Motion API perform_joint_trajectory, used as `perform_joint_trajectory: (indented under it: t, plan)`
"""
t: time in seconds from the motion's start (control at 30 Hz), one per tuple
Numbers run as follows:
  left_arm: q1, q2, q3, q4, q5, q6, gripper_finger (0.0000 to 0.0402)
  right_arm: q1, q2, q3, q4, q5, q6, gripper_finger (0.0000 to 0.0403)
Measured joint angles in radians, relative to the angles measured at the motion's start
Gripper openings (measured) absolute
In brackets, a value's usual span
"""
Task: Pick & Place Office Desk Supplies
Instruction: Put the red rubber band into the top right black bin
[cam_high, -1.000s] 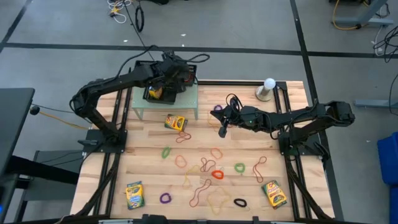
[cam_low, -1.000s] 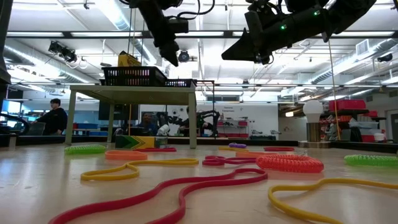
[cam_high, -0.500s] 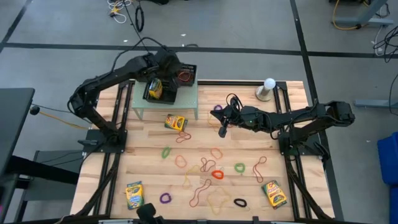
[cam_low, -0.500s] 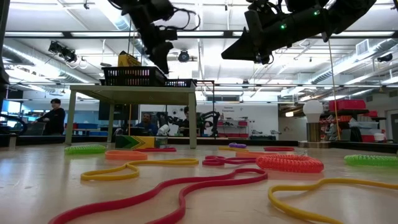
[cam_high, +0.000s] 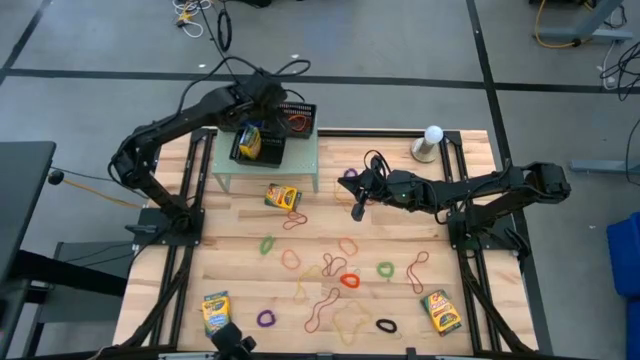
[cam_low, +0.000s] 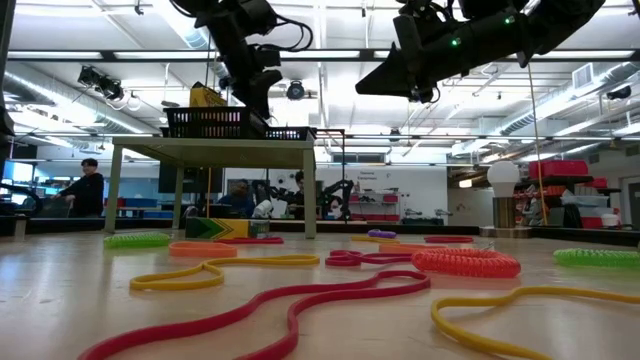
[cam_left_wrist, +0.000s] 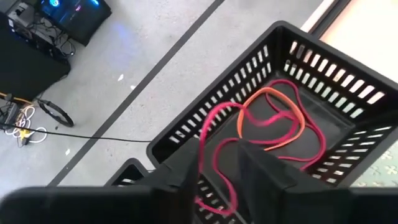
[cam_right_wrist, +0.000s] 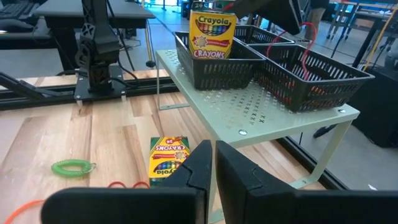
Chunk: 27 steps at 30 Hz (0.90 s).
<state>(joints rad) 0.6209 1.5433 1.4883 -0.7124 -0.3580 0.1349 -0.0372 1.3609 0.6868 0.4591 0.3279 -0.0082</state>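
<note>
My left gripper (cam_left_wrist: 219, 167) hovers over the far black mesh tray (cam_left_wrist: 311, 81) on the pale green stand (cam_high: 270, 168), fingers parted, with a red rubber band (cam_left_wrist: 214, 134) running between them. An orange band (cam_left_wrist: 280, 106) lies in that tray. The tray beside it (cam_high: 250, 148) holds an upright crayon box (cam_right_wrist: 211, 34). Other crayon boxes (cam_high: 282, 196) (cam_high: 216, 313) (cam_high: 440, 311) and several loose bands (cam_high: 340, 272) lie on the wooden table. My right gripper (cam_high: 357, 210) hangs shut over the table's middle, holding nothing. My left gripper has the red band's upper part (cam_left_wrist: 204, 149) lying against the inner side of one parted finger (cam_left_wrist: 183, 168); no pinch shows. The fingers slant down over the tray from the table's far left. The band hangs slack below them (cam_right_wrist: 303, 43), its lower loops in the tray.
A white ball-topped grey stand (cam_high: 431, 140) stands at the far right of the table. The green stand's legs (cam_right_wrist: 160, 81) rise from the table near a crayon box (cam_right_wrist: 166, 158). A person (cam_low: 88, 185) sits in the room beyond.
My left gripper has gone a little toward the table's far edge above the trays and has rolled about its own axis. The right arm has kept still.
</note>
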Motion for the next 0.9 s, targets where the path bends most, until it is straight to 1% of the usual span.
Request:
perform_joint_trajectory:
  t: [0.17, 0.27, 0.37, 0.43, 0.5, 0.63, 0.8, 0.9]
  plan:
    - [-0.020, 0.000, 0.000, 0.009, -0.003, 0.015, 0.0183, 0.000, 0.000, 0.000, 0.000, -0.004, 0.000, 0.0027]
    - [-0.040, 0.000, 0.020, 0.010, -0.022, 0.051, 0.0211, 0.000, 0.000, 0.000, -0.001, -0.004, 0.000, 0.0027]
    - [-0.067, 0.000, 0.053, 0.016, -0.073, 0.115, 0.0224, 0.000, 0.000, 0.000, -0.001, -0.004, 0.000, 0.0027]
    - [-0.092, 0.000, 0.065, 0.015, -0.144, 0.170, 0.0224, 0.000, 0.000, 0.000, -0.001, -0.004, 0.000, 0.0027]
    - [-0.119, 0.000, 0.066, 0.010, -0.208, 0.232, 0.0216, 0.000, 0.000, 0.000, -0.001, -0.004, 0.000, 0.0027]
    - [-0.157, 0.006, 0.066, -0.035, -0.249, 0.331, 0.0180, 0.000, 0.000, 0.000, -0.001, -0.003, 0.000, 0.0027]
    - [-0.185, 0.032, 0.064, -0.044, -0.373, 0.439, 0.0105, 0.000, 0.000, 0.000, -0.001, -0.007, 0.000, 0.0027]
    - [-0.189, 0.046, 0.064, -0.044, -0.369, 0.464, 0.0056, 0.000, 0.000, 0.000, -0.001, -0.008, 0.000, 0.0027]
